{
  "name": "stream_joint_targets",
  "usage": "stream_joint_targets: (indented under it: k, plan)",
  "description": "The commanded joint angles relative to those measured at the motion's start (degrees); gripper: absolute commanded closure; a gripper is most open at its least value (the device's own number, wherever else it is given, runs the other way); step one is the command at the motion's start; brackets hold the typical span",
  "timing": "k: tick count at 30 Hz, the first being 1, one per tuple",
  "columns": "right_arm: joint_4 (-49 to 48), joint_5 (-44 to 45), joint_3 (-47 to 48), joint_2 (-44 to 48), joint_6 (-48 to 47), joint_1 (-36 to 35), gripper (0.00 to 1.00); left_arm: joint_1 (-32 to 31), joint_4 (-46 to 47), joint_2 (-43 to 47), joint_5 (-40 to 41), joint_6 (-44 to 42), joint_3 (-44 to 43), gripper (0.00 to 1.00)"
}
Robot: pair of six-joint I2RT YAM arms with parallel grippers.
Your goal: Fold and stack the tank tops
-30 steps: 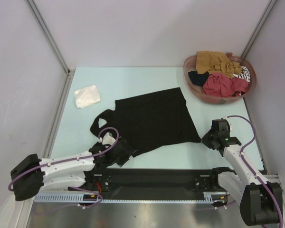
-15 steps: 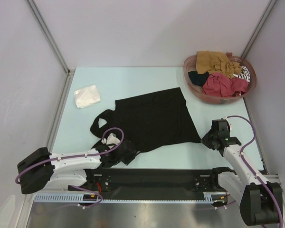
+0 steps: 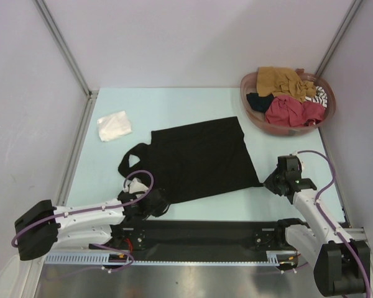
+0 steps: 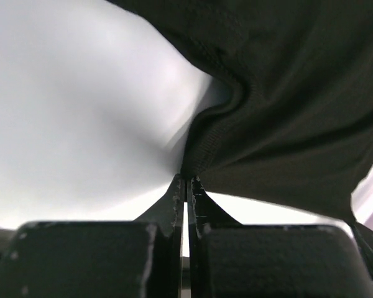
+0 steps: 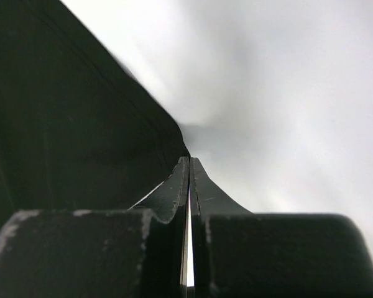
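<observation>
Top external view: a large black tank top (image 3: 199, 161) lies spread flat in the middle of the pale table (image 3: 174, 102), straps toward the left, hem toward the right. The left gripper (image 3: 156, 202) sits at the garment's near-left corner and the right gripper (image 3: 265, 182) at its near-right corner. From above, the wrists partly cover the fingertips, so the grip itself is hard to judge there.

The left wrist view settles it. The left gripper (image 4: 186, 181) has its jaws pressed together on a bunched edge of the black cloth (image 4: 286, 112). In the right wrist view the right gripper (image 5: 189, 162) is likewise closed, pinching the corner of the black fabric (image 5: 68, 124).

A small white tank top (image 3: 114, 125) lies folded near the far-left part of the table, well apart from the black one. The round basket (image 3: 257, 121) at the far right holds a mustard-brown top (image 3: 280, 79), a red top (image 3: 292, 110) and what looks like a striped top (image 3: 320, 94).
</observation>
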State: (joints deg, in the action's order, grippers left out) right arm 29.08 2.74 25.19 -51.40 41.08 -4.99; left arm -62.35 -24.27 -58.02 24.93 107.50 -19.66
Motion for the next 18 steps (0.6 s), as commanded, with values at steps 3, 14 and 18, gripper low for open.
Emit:
stream_joint_targets:
  k: [3, 14, 18]
  plan:
    - [2.12, 2.44, 4.08, 0.86, -1.88, -0.54, 1.00, -0.23, -6.32, 1.59, 0.22, -3.69, -2.31, 1.00]
    - [3.96, 7.27, 5.39, 1.82, 1.81, -7.22, 1.00, -0.23, -7.45, 3.26, -1.55, -7.04, -3.27, 0.98]
    - [4.58, 8.59, 8.11, 0.95, 1.11, -7.22, 1.00, 1.17, -9.74, 4.14, -0.84, -8.18, -5.65, 0.94]
